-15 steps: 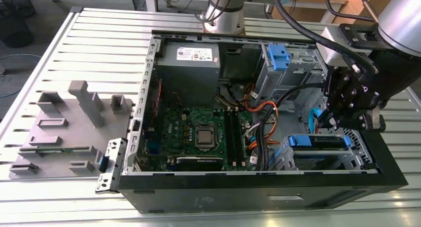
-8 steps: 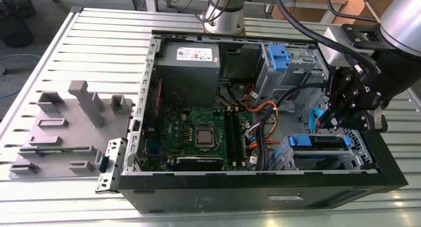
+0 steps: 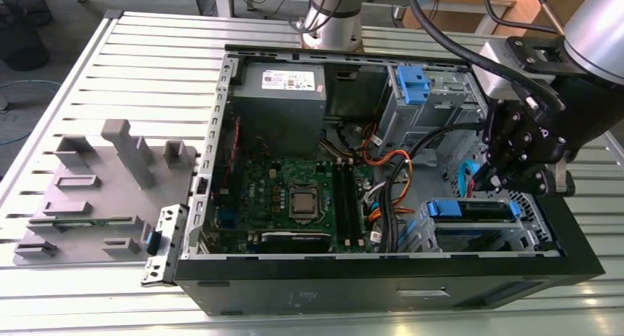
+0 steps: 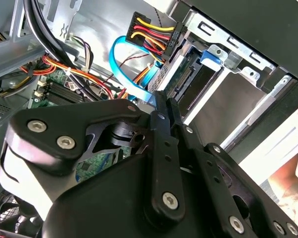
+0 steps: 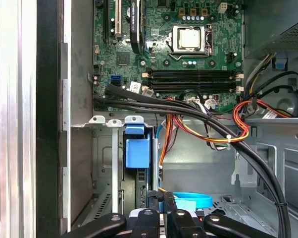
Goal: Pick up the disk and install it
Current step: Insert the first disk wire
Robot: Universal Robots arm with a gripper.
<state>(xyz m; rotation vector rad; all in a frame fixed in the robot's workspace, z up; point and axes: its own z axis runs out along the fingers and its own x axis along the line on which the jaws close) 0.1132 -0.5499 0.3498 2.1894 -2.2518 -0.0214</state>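
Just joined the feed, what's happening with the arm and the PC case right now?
The arm's gripper hangs inside the open computer case, near the drive bay at the exterior view's right. The disk, with its blue bracket, sits in that bay just below the gripper. In the second wrist view the fingers look closed together with nothing between them. The motherboard lies exposed in the middle of the case.

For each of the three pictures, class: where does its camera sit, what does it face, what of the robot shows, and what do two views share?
Exterior view: off the arm, above the table, looking down into the open case; arm and claw show over the disk.
First wrist view: on the arm, looking down past the claw at the motherboard and the disk in its bay.
Second wrist view: on the arm, looking past the claw at the bay and cables.
Shared: claw, blue cable.
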